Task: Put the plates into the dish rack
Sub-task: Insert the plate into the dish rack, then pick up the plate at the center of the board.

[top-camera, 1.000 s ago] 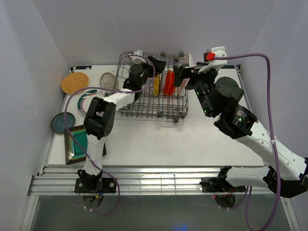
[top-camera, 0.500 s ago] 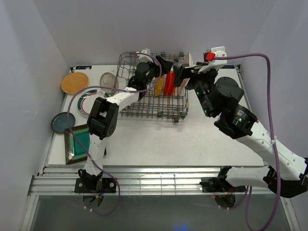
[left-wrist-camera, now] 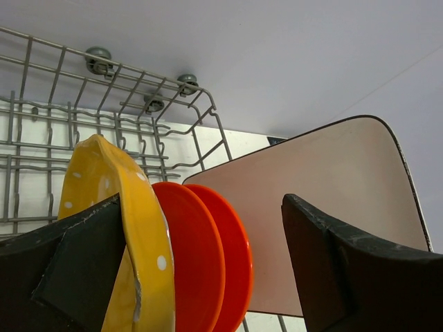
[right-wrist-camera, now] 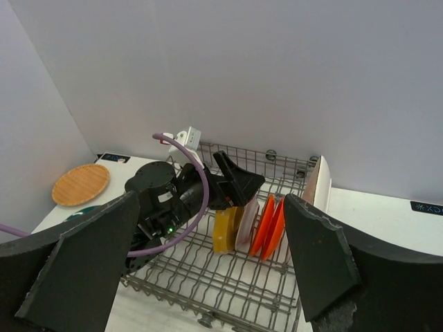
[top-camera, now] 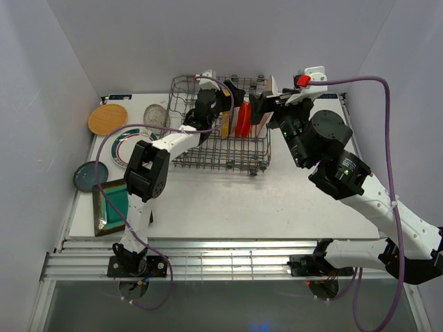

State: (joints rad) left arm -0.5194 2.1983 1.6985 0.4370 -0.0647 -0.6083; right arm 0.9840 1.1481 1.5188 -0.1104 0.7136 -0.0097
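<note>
Hovering over the rack (top-camera: 208, 155), our left end effector (left-wrist-camera: 202, 199) gapes empty beside the yellow plate (left-wrist-camera: 104, 180). We see our right end effector (right-wrist-camera: 211, 198) spread wide, holding nothing.

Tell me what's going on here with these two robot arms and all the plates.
Two arms are loading plates into the dish rack. The left tool is open over it, beside the yellow plate standing inside; an orange-red plate and a pale rectangular plate stand there too. The right tool hovers open at the rack's right end, empty. Not yet loaded, on the left of the table: a wooden plate, a glass plate, a green-rimmed plate, a dark teal plate, a square teal plate.
</note>
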